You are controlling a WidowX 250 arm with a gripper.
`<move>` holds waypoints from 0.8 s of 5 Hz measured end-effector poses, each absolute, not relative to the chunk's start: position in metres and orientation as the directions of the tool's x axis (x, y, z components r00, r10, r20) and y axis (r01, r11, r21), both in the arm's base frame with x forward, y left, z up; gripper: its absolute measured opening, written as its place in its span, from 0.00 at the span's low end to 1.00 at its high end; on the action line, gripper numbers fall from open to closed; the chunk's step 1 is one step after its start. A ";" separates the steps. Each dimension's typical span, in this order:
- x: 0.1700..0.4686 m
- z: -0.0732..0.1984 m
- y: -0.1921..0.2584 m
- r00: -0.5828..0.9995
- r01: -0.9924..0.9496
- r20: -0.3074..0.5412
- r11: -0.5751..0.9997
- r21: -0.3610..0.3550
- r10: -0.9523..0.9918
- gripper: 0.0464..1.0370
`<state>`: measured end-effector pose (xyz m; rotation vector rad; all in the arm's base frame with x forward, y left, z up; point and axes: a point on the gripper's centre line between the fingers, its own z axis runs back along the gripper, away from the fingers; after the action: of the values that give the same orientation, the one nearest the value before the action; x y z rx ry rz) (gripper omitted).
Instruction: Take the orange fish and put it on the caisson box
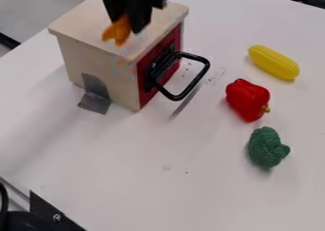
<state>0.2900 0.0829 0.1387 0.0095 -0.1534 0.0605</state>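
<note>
At the top of the camera view, the black gripper (132, 17) hangs over the wooden caisson box, shut on the orange fish. The orange fish (118, 32) pokes out below the fingers, its upper part hidden by them. It appears just over the top of the box (82, 29); whether it touches the wood I cannot tell. The box has pale wooden sides and a red front with a black handle.
The black handle (201, 75) sticks out to the right of the box. On the white table (158, 178), a yellow corn (273, 62), a red pepper (246, 98) and green broccoli (264, 148) lie along the right side. Grey tape (95, 97) is at the box's base.
</note>
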 end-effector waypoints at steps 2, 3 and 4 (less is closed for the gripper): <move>0.311 0.115 0.111 0.991 -0.083 0.111 0.996 0.028 0.080 0.40; 0.314 0.105 0.116 0.993 -0.076 0.093 0.996 0.050 0.071 0.74; 0.314 0.105 0.117 0.994 -0.071 0.091 0.996 0.062 0.065 0.96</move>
<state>0.3138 0.1172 0.1054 0.0656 -0.0890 0.0683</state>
